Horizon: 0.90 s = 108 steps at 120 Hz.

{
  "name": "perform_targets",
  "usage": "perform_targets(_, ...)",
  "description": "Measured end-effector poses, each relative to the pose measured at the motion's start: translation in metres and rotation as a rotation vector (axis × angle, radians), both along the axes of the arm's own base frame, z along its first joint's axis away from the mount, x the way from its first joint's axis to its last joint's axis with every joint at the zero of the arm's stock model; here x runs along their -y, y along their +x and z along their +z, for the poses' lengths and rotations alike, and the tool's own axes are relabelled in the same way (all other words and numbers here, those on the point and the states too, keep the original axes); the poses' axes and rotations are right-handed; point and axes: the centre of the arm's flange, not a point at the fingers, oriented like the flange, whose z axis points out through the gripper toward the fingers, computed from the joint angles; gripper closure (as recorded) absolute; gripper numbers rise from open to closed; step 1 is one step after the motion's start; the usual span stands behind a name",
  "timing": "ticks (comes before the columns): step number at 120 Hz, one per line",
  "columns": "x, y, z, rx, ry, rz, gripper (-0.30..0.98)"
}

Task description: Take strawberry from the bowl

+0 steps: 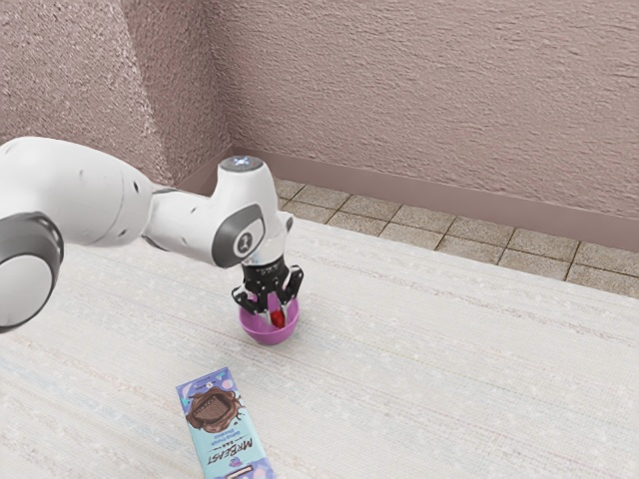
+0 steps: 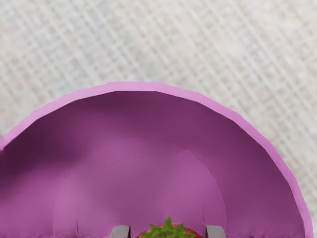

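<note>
"Exterior view: how far along?"

"Gripper (image 1: pixel 276 315) down at the strawberry (image 2: pixel 167 233); I can't tell whether the jaws are clamped on it. Reaching in looks done. Securing it, if need be, and lifting it out are left: it's inside the purple bowl (image 1: pixel 268 337)."

"And its looks?"

"Red, with a spiky green crown (image 2: pixel 169 230) facing the wrist camera."

"Farther out?"

"On the exterior view's clock, the arm (image 1: pixel 95 195) enters from ten; a chocolate bar (image 1: pixel 227 424) lies at seven from the bowl."

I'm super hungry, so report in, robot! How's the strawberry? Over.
Gripper at strawberry, grip unclear. Strawberry inside bowl. Chocolate outside bowl, looks out of the way. Over.
</note>
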Motion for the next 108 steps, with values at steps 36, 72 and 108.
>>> perform_targets(36,0.041,-0.009,0.065,0.043,-0.024,-0.061,0.72)
perform_targets(72,0.171,-0.014,0.044,0.015,-0.012,-0.252,0.74)
perform_targets(108,0.219,-0.010,0.001,-0.022,-0.019,-0.313,0.72)
